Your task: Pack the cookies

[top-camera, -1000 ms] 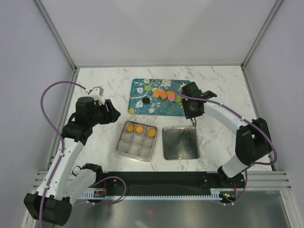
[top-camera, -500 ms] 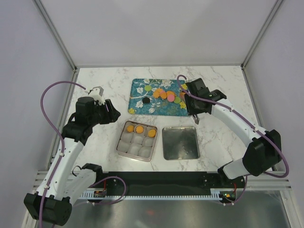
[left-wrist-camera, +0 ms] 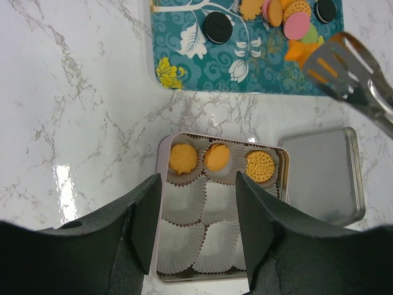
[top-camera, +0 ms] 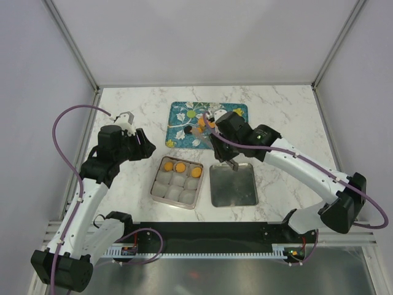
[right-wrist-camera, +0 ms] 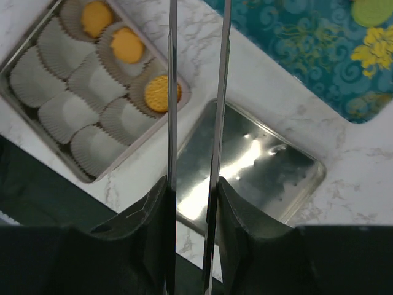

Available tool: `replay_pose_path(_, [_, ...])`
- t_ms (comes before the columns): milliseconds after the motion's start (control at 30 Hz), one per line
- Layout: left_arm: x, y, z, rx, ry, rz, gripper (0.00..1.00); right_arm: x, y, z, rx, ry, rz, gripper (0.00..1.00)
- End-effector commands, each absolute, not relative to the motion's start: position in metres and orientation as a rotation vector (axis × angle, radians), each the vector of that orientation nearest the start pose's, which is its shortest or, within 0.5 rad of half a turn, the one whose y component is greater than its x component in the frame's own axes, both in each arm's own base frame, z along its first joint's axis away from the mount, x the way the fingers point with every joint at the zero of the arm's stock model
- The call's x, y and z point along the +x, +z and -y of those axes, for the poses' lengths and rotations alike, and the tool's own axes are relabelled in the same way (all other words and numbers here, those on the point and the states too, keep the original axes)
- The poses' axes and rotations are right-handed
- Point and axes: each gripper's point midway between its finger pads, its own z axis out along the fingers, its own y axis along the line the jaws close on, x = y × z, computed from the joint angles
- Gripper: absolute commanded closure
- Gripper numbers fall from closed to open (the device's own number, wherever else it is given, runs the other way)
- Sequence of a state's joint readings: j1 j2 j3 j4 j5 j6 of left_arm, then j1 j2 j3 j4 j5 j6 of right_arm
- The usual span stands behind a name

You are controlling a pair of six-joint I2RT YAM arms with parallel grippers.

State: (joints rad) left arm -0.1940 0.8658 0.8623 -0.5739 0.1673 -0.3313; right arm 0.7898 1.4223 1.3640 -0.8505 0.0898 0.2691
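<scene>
Top view, room: plain pale walls on three sides, metal posts in the corners.
Top view, surface: one white marble table with grey veins (top-camera: 123, 117).
Top view, tray: one teal rectangular tray printed with white flowers (top-camera: 181, 138), at the far middle of the table.
Top view, tin: one square metal tin (top-camera: 153, 185), just on the near side of the tray, lined with nine white pleated paper cups (top-camera: 172, 193) in three rows of three.
Top view, lid: one square silver metal lid (top-camera: 236, 190), flat on the marble just right of the tin.
Top view, grippers: two; left gripper (top-camera: 147, 146) over bare marble left of the tin; right gripper (top-camera: 228, 155) above the lid's far edge.
Left wrist view, cookies: small round flat cookies (left-wrist-camera: 183, 158), three orange ones in the tin's far row, one to a cup, six cups empty; one black apart on the tray, left of the heap; more heaped at the tray's far right: one black, one pink lying face up, one light green partly covered, several orange overlapping, total unclear.
Left wrist view, left gripper: two dark fingers spread apart above the tin, nothing between them.
Left wrist view, tongs: one pair of slotted metal tongs (left-wrist-camera: 341, 58), tips above the tray's near right corner; unclear whether a cookie sits between the tips.
Right wrist view, right gripper: fingers pressed against the outer sides of the two tong blades, clamped on them; blades narrowly apart, tips out of frame.
Right wrist view, below: lid under the blades, tin at the upper left, tray corner at the upper right.
</scene>
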Motion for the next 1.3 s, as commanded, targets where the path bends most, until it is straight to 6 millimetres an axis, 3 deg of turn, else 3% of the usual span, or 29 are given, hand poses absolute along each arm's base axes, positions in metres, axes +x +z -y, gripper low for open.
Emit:
replay_pose_path(0, [0.269, 0.214, 0.095, -0.041, -0.475, -2.14, 0.41, 0.222, 0.232, -0.287, -0.698, 0.492, -2.343, 0.77])
replay_pose_path(67, [0.269, 0.213, 0.095, -0.045, -0.475, -2.143, 0.4, 0.2, 0.228, -0.309, -0.782, 0.525, -2.337, 0.77])
replay_pose_path(267, [0.269, 0.213, 0.094, -0.05, -0.466, -2.144, 0.41, 0.161, 0.206, -0.348, -0.949, 0.529, -2.341, 0.77])
replay_pose_path(500, [0.269, 0.212, 0.093, -0.05, -0.462, -2.146, 0.41, 0.135, 0.186, -0.366, -1.065, 0.517, -2.353, 0.77])
replay_pose_path(833, [0.269, 0.212, 0.093, -0.05, -0.464, -2.147, 0.41, 0.13, 0.161, -0.373, -1.11, 0.458, -2.385, 0.76])
replay_pose_path(1267, [0.268, 0.213, 0.094, -0.046, -0.468, -2.145, 0.41, 0.138, 0.152, -0.379, -1.096, 0.406, -2.394, 0.75])
